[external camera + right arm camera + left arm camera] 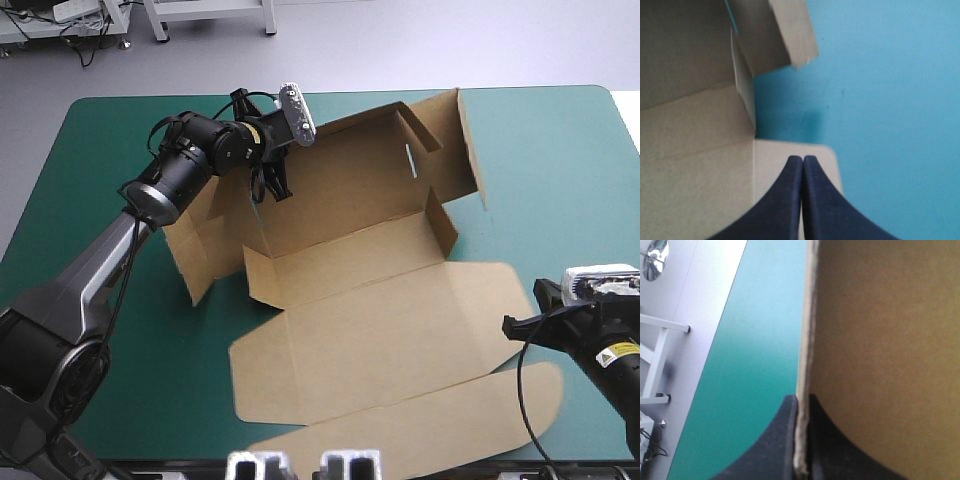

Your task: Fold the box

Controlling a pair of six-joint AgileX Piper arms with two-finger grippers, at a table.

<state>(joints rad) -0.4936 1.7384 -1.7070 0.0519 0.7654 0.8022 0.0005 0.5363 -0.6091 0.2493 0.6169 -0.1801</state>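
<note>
The brown box (pixel 370 320) lies mid-table, its back and side walls partly raised and its lid panel flat toward the front edge. My left gripper (pixel 272 185) reaches over the box's back-left corner. In the left wrist view the black fingers (pixel 785 440) pinch the edge of an upright wall (pixel 880 340), so it is shut on the board. My right gripper (pixel 515 327) sits by the lid's right edge. In the right wrist view it (pixel 802 159) is shut in a point over the lid's rounded corner (pixel 825 155), with nothing between the fingers.
Bare teal-green cover (pixel 560 150) stretches to the right of the box and along the far edge. More bare cover (pixel 150 350) lies at the front left. The lid's tuck flap (pixel 420 425) reaches close to the table's front edge.
</note>
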